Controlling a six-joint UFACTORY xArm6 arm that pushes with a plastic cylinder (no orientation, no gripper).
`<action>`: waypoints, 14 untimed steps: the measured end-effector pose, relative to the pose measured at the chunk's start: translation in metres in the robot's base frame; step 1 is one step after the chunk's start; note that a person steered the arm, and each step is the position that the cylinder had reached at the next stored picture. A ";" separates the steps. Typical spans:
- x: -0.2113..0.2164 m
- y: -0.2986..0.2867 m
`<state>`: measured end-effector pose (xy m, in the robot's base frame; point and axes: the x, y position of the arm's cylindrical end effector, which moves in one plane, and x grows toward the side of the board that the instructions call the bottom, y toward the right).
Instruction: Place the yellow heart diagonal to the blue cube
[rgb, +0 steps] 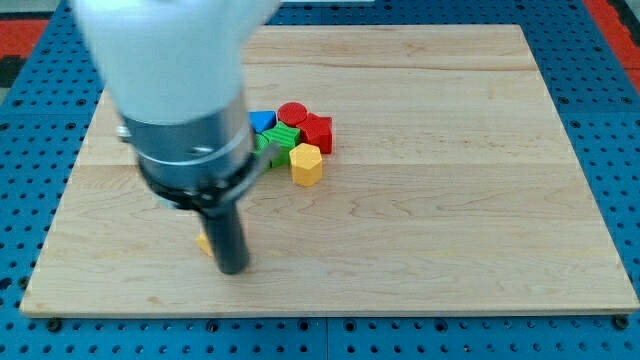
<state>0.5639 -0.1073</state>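
- Moving at the near left of the pale wooden board (450, 250), my tip (234, 270) is the end of a plain dark rod with no jaws to open or close, so it holds nothing and can only shove.
- Touching the rod on its left, a small yellow-orange sliver (203, 242) shows; I judge it to be the yellow heart, though the rod hides most of it and its shape cannot be made out.
- Pushing from here is risky because the contact is off to one side: the piece could slip around my tip and spin away, or slide toward the board's near edge.
- Farther off, to the right, a tight cluster sits touching: a yellow hexagonal block (306, 164) nearest, a green block (280, 143) behind it, then a red star-like block (317, 131), a red cylinder (292, 113) and a blue block (262, 121), which I take for the blue cube.
- Crowding is the second hazard: the arm's wide grey housing (190, 150) covers the cluster's left side, so a blind approach could scatter neighbours or nudge the blue block itself, spoiling the diagonal.
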 end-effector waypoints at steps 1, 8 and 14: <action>-0.063 -0.035; -0.127 -0.109; -0.248 -0.096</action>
<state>0.3159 -0.2035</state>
